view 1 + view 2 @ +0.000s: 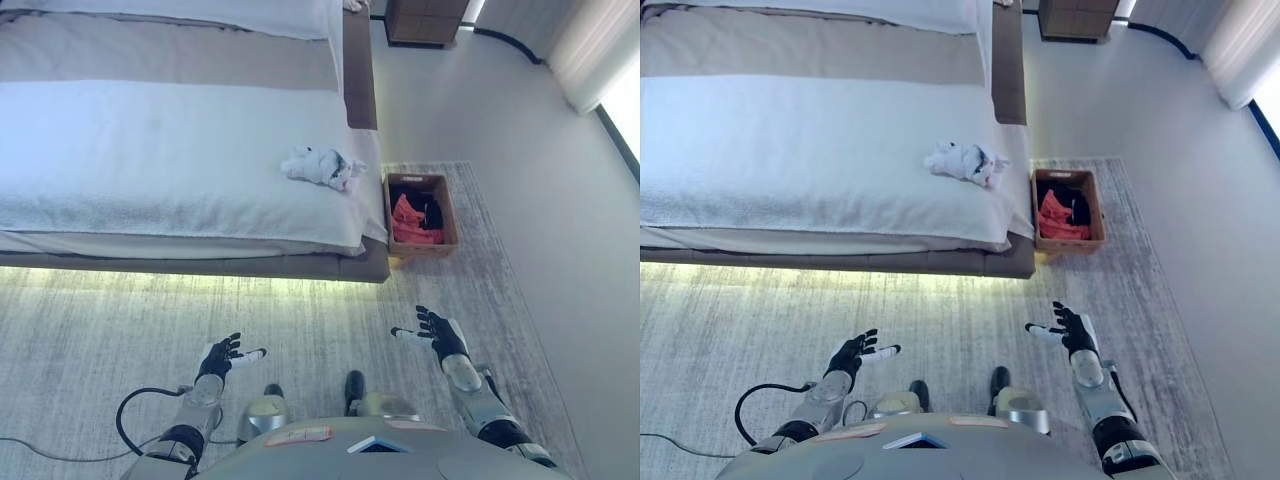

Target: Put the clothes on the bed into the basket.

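Still unpicked: white garment (322,167) on bed (150,150)

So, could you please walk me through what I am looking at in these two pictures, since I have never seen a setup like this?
Both pictures come from one stereo camera on a humanoid robot's head, looking down; the left eye view and the right eye view show the same scene from slightly different spots. At the bottom you see its two arms reaching forward over the carpet. The left hand and the right hand both have their fingers spread and hold nothing. Ahead stands a bed with a white cover. Near its right edge lies a small crumpled bundle of light-coloured clothes. On the floor beside that corner of the bed sits a brown basket, which already holds something red and something dark. The job is to move the clothes from the bed into that basket.
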Motion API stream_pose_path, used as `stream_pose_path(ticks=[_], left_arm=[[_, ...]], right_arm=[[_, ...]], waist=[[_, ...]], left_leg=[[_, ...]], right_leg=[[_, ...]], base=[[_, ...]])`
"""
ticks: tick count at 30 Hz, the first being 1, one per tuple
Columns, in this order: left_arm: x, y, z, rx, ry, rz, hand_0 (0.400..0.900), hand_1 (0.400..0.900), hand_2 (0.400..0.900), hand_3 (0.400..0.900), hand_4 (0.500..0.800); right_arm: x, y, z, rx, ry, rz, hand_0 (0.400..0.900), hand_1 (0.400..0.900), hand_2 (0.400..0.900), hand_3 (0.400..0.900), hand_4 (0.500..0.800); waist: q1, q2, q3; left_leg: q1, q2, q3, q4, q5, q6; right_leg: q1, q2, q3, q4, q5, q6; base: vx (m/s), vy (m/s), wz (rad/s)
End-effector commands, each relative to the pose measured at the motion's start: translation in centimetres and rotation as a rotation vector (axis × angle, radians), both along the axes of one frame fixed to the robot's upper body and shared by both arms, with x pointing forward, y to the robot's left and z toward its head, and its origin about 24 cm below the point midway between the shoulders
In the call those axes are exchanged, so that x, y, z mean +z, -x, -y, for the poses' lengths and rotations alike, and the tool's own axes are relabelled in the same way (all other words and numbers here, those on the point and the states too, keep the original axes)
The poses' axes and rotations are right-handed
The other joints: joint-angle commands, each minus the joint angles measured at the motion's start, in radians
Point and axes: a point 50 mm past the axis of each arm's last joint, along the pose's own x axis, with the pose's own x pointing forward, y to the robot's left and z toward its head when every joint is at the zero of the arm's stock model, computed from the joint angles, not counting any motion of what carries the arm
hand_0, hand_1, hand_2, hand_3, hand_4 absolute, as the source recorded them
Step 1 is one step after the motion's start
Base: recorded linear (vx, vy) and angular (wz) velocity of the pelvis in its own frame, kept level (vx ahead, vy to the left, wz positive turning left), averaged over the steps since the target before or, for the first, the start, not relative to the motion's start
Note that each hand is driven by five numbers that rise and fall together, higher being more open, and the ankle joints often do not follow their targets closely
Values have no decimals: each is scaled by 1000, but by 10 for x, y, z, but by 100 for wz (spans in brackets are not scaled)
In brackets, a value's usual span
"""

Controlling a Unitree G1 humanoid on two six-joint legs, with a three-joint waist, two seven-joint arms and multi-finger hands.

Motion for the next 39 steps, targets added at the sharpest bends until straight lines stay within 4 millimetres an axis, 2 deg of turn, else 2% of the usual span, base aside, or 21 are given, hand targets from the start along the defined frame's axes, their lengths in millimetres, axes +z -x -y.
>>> stream_pose_path(ticks=[1,4,5,8,9,13,18,20,21,22,23,25,26,27,28,29,31,33,36,38,39], left_arm=[[12,-30,-1,47,15,126,900,900,900,900,800],[13,-32,1,57,24,135,900,900,900,900,800],[12,-30,2,55,25,127,900,900,900,900,800],[8,-27,8,59,29,115,900,900,900,900,800],[8,-26,10,62,28,111,900,900,900,900,800],[4,-14,5,105,27,83,900,900,900,900,800],[7,-17,-4,113,3,94,900,900,900,900,800],[13,-28,-10,93,-24,122,900,900,900,900,800],[13,-28,-10,93,-24,122,900,900,900,900,800],[18,-37,-13,68,-44,141,900,900,900,900,800],[19,-37,-15,71,-47,143,900,900,900,900,800],[21,-41,-16,83,-50,157,900,900,900,900,800],[21,-41,-16,83,-50,158,900,900,900,900,800],[23,-44,-17,82,-53,170,900,900,900,900,800],[25,-46,-17,80,-52,176,900,900,900,900,800],[26,-49,-17,75,-52,181,900,900,900,900,800],[27,-54,-13,55,-53,191,900,900,900,900,800],[29,-61,-9,41,-55,209,900,900,900,900,800],[31,-64,-11,44,-63,220,900,900,900,900,800],[35,-70,-13,45,-70,244,900,900,900,900,800],[36,-72,-13,43,-73,248,900,900,900,900,800]], right_arm=[[33,-42,17,36,70,198,900,900,900,900,800],[37,-43,22,13,80,212,900,900,900,900,800],[38,-44,22,12,79,217,900,900,900,900,800],[42,-49,21,32,89,242,900,900,900,900,800],[43,-52,20,38,91,250,900,900,900,900,800],[47,-57,10,84,71,272,900,900,900,900,800],[46,-58,2,94,42,270,900,900,900,900,800],[47,-64,-5,107,22,279,900,900,900,900,800],[47,-64,-5,107,22,279,900,900,900,900,800],[50,-70,-11,119,4,300,900,900,900,900,800],[50,-70,-12,123,1,298,900,900,900,900,800],[50,-70,-14,117,-4,303,900,900,900,900,800],[51,-70,-14,117,-4,304,900,900,900,900,800],[52,-71,-15,122,-1,313,900,900,900,900,800],[57,-74,-15,122,-2,337,900,900,900,900,800],[61,-77,-14,122,-1,356,900,900,900,900,800],[67,-82,-13,112,3,383,900,900,900,900,800],[73,-88,-13,106,12,412,900,900,900,900,800],[77,-93,-11,93,30,434,900,900,900,900,800],[81,-94,-7,80,43,448,900,900,900,900,800],[82,-94,-5,73,43,455,900,900,900,900,800]], waist=[[-6,-4,30],[-8,-4,30],[-2,1,24],[15,40,11],[15,50,9],[37,47,-24],[52,1,-63],[55,-12,-63],[56,-10,-66],[36,3,-36],[28,19,-30],[19,29,-10],[16,32,-6],[16,36,1],[10,42,16],[10,46,31],[2,58,62],[-2,59,80],[-12,28,78],[-17,20,80],[-17,11,77]], left_leg=[[-149,-24,-57,225,21,18],[-230,-51,-35,152,24,18],[-234,-70,-27,55,35,20],[-259,-85,-59,-266,157,0],[-282,-87,-54,-294,167,-9],[-259,-105,-64,-279,201,10],[-237,-148,-45,-237,146,61],[-179,-185,-35,-263,109,100],[-182,-183,-35,-263,110,100],[-119,-207,-46,-294,93,127],[-92,-206,-51,-294,76,133],[-28,-222,-51,-294,24,148],[-34,-219,-51,-294,34,150],[-12,-218,-46,-294,10,149],[0,-212,-46,-294,10,149],[21,-204,-48,-294,-11,140],[31,-182,-55,-294,-16,124],[24,-162,-54,-294,-16,104],[48,-147,-54,-294,-54,63],[65,-125,-71,-294,-74,39],[71,-117,-82,-294,-79,31]], right_leg=[[94,41,7,19,-111,-21],[118,31,-8,1,-120,-15],[124,32,-3,-14,-118,-6],[129,54,14,-26,-131,10],[133,59,18,-26,-139,15],[191,41,70,-26,-185,30],[183,-34,75,81,-171,68],[80,-64,88,334,-58,103],[76,-62,89,334,-57,103],[-21,-71,80,581,66,109],[-61,-77,59,655,80,106],[-119,-145,-23,742,91,119],[-124,-146,-33,748,94,109],[-154,-176,-70,733,66,115],[-176,-190,-106,701,45,94],[-204,-194,-122,653,-7,98],[-234,-186,-132,529,-25,94],[-269,-170,-129,307,29,97],[-295,-155,-96,28,147,154],[-306,-161,-73,25,177,169],[-294,-157,-83,25,167,160]], base=[[93,-35,14],[146,5,6],[121,71,-16],[277,136,-28],[355,171,-43],[357,194,-54],[392,233,-31],[298,261,-28],[236,297,-9],[212,285,-2],[328,399,-3],[266,234,2],[238,136,3],[146,63,6],[327,62,-2],[247,-32,3],[213,-95,-3],[183,-170,-2],[339,-244,20],[374,-288,51],[391,-370,55]])
